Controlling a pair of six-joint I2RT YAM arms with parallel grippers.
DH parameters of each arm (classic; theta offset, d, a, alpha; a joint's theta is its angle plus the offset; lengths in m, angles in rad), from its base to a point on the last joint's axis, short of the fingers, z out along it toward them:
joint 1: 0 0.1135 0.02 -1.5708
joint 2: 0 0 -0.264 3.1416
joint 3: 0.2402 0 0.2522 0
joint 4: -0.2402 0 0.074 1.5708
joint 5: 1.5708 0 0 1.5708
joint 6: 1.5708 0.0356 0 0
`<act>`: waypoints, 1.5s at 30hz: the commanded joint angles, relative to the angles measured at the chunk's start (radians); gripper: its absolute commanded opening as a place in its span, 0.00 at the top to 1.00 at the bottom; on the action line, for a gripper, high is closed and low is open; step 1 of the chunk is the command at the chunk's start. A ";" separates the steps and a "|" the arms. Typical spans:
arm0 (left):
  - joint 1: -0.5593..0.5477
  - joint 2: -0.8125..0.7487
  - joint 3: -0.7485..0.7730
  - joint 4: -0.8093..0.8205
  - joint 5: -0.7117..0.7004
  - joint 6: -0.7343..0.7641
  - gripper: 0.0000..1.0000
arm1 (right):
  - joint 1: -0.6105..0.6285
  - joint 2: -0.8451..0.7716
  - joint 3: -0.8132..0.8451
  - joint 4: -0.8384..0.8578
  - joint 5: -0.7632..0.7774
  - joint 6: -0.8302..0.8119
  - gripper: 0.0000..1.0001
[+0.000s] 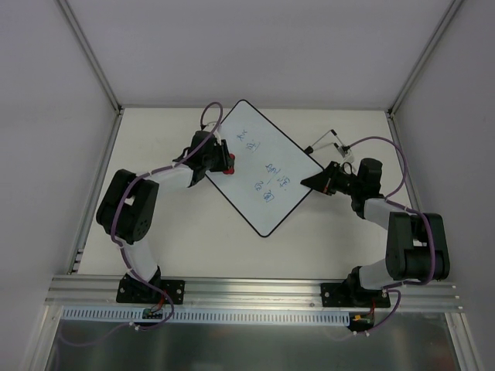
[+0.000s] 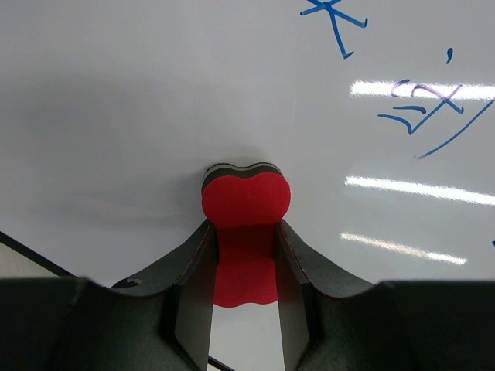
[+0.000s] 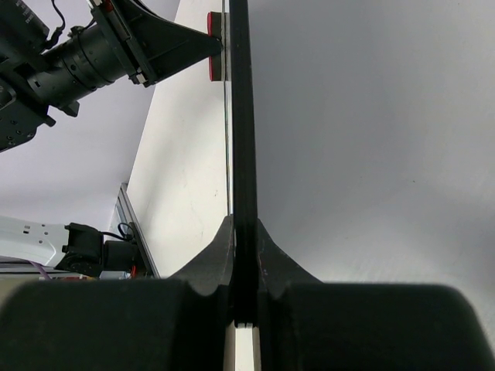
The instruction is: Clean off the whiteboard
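Observation:
The whiteboard (image 1: 249,154) lies turned like a diamond at the middle of the table, with blue handwriting (image 1: 269,182) from near its top corner down to its lower part. My left gripper (image 1: 223,162) is shut on the red bone-shaped eraser (image 1: 230,162) and presses it against the board's left part. In the left wrist view the eraser (image 2: 246,202) sits between the fingers of the left gripper (image 2: 244,226) on the white surface (image 2: 155,93), with blue strokes (image 2: 425,108) to the upper right. My right gripper (image 1: 319,182) is shut on the board's right corner. The right wrist view shows the right gripper (image 3: 244,232) clamping the black rim (image 3: 240,116) edge-on.
A thin metal stand with black ends sticks out behind the board's right corner. The cream table (image 1: 193,239) is bounded by grey walls at the back and sides and by an aluminium rail (image 1: 247,290) at the front.

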 commanded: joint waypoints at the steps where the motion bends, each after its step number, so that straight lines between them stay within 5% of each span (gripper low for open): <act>1: 0.002 0.053 0.037 -0.035 -0.042 -0.006 1.00 | 0.042 -0.014 -0.018 0.006 -0.002 -0.254 1.00; 19: 0.089 0.191 0.397 -0.154 0.071 0.172 1.00 | 0.072 -0.001 -0.004 -0.037 -0.051 -0.296 1.00; 33: 0.019 0.314 0.571 -0.248 0.274 0.245 1.00 | 0.091 0.002 0.021 -0.111 -0.040 -0.357 1.00; 45: -0.170 0.213 0.383 -0.299 0.309 0.259 1.00 | 0.093 -0.001 0.027 -0.118 -0.029 -0.366 1.00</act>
